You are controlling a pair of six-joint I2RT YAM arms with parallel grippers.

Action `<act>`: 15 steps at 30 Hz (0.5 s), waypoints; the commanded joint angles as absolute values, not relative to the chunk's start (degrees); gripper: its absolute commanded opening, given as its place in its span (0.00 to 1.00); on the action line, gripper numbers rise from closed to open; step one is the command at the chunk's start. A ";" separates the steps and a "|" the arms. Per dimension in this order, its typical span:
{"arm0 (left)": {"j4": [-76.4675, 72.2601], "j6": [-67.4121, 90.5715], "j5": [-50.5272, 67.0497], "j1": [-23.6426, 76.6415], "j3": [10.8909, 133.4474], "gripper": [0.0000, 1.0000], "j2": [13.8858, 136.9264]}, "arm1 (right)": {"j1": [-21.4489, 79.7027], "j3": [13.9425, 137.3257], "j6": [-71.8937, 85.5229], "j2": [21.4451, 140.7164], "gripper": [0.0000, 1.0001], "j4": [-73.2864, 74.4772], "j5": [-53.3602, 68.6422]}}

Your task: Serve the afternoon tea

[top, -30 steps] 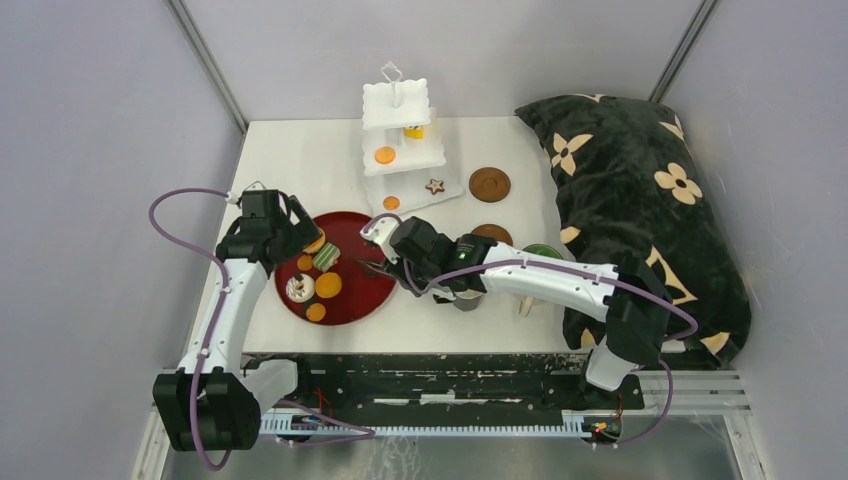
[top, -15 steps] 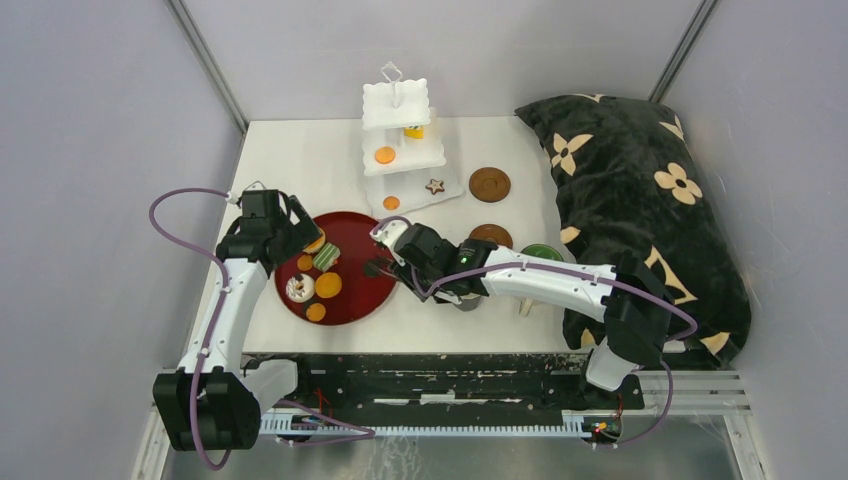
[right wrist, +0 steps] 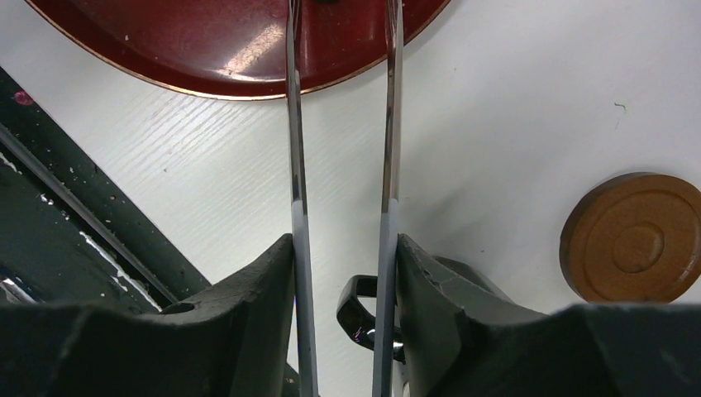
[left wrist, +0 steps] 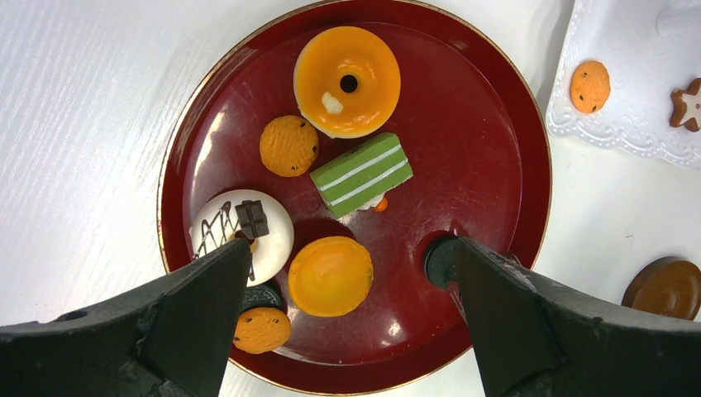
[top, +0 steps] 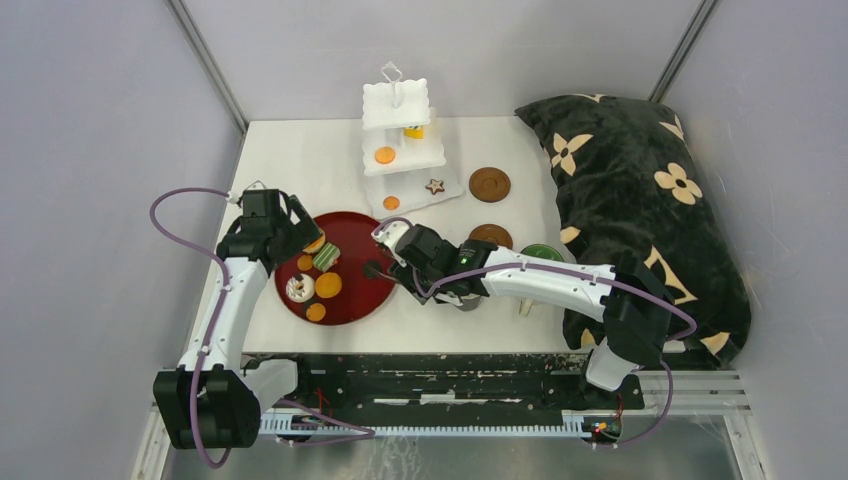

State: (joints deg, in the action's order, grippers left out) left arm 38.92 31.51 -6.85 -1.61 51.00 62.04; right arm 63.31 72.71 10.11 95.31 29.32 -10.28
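My left gripper hangs open over the dark red tray. On the tray lie an orange donut, an orange cookie, a green striped cake, a white chocolate-topped donut, an orange disc and a small cookie. My right gripper holds the metal tongs about half open. Their tips straddle a dark round sweet at the tray's right rim. The white stand holds orange cookies and a star cookie.
Two brown coasters lie right of the stand. A green mug sits behind my right arm, and a dark looped handle shows under the right gripper. A black flowered cushion fills the right side.
The tongs' arms have spread apart as my right gripper widened, its arm shifting slightly right. A dark round sweet now shows at their tips. The left arm has not moved.
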 commanded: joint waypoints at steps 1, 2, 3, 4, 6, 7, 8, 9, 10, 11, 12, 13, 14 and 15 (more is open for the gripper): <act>37.09 32.87 -6.20 -1.88 51.37 0.99 61.66 | 63.21 73.04 10.10 94.14 0.51 26.53 -8.33; 37.13 32.88 -6.16 -1.95 51.34 0.99 61.66 | 63.25 73.07 10.19 94.21 0.51 26.57 -8.27; 37.02 32.88 -6.23 -1.93 51.38 0.99 61.63 | 63.24 73.08 10.27 94.26 0.51 26.48 -8.26; 37.05 32.83 -6.24 -1.93 51.29 0.99 61.74 | 63.28 73.16 10.39 94.45 0.51 26.50 -8.26; 37.00 32.78 -6.22 -1.96 51.33 0.99 61.80 | 63.25 73.18 10.99 94.51 0.52 26.46 -8.20; 37.00 32.74 -6.24 -1.94 51.26 0.99 61.79 | 63.22 73.19 11.33 94.58 0.52 26.46 -8.15; 37.00 32.72 -6.24 -1.93 51.24 0.99 61.81 | 63.26 73.28 11.74 94.66 0.52 26.41 -7.95; 37.01 32.72 -6.36 -1.93 51.22 0.99 61.83 | 63.20 73.29 12.03 94.72 0.52 26.45 -7.74; 37.00 32.62 -6.33 -1.98 51.24 0.99 61.91 | 63.25 73.26 12.43 94.68 0.53 26.45 -7.61; 37.00 32.57 -6.33 -1.95 51.18 0.99 61.93 | 63.24 73.27 12.62 94.79 0.53 26.50 -7.41; 37.00 32.53 -6.33 -1.94 51.24 0.99 61.96 | 63.20 73.21 12.79 94.75 0.53 26.61 -7.39; 37.00 32.52 -6.34 -1.93 51.24 0.99 62.01 | 63.25 73.10 13.03 94.63 0.54 26.73 -7.35; 37.00 32.52 -6.37 -1.93 51.32 0.99 62.01 | 63.20 72.98 13.21 94.47 0.54 26.80 -7.24; 36.96 32.48 -6.36 -1.93 51.28 0.99 62.02 | 63.27 72.77 13.34 94.24 0.54 26.68 -7.09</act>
State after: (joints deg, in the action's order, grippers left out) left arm 38.89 31.51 -6.87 -1.61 51.00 62.15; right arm 63.31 72.71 11.77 95.37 29.19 -7.68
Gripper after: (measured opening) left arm 0.993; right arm 0.538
